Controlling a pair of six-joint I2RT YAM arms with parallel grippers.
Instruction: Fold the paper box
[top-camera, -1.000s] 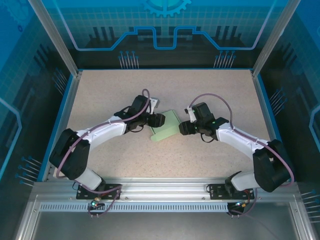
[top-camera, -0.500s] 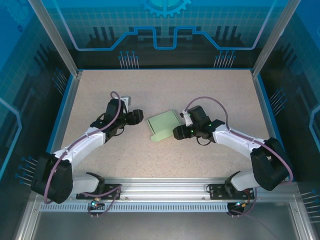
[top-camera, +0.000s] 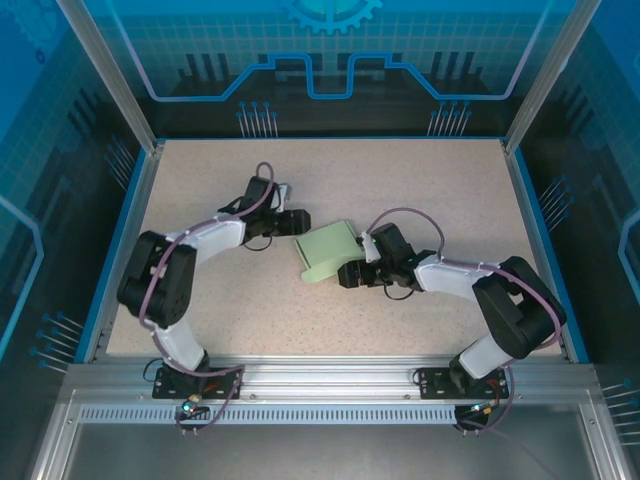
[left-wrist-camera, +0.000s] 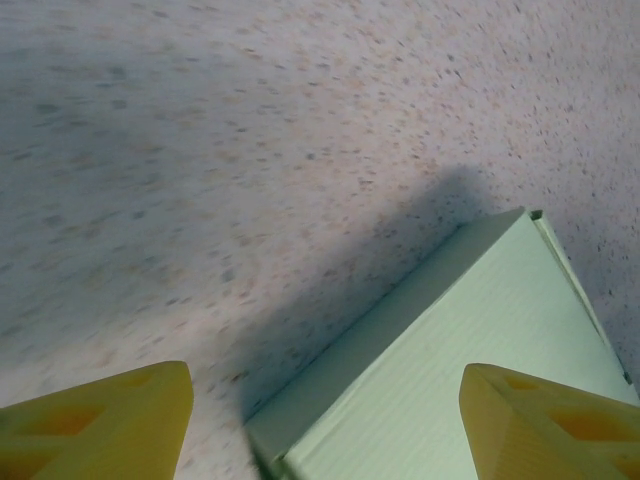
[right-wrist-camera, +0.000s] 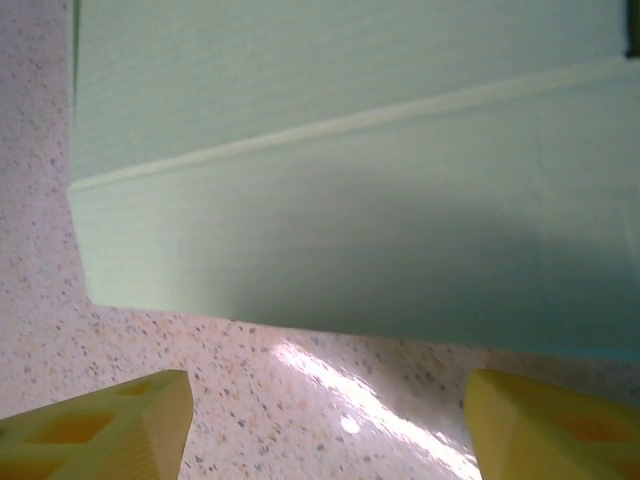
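The paper box (top-camera: 328, 250) is a pale green, flat box with its lid down but its front flap still sticking out, lying tilted in the middle of the table. My left gripper (top-camera: 298, 221) is open just beyond the box's far left corner. In the left wrist view the box (left-wrist-camera: 470, 350) lies under the right fingertip (left-wrist-camera: 550, 425), and the left gripper (left-wrist-camera: 325, 430) holds nothing. My right gripper (top-camera: 351, 275) is open at the box's near right side. In the right wrist view the box (right-wrist-camera: 350, 190) shows its top crease and front flap just ahead of the right gripper (right-wrist-camera: 328, 430), with bare table between the fingers.
The speckled table (top-camera: 430, 190) is bounded by a blue rim and aluminium frame posts (top-camera: 110, 80). The arm bases stand on the metal rail (top-camera: 330, 385) at the near edge. Open tabletop lies all around the box.
The left gripper let go of the box, drew back left, then returned to its far left corner. The right gripper slid down along the box's near side. Both jaws opened a little wider.
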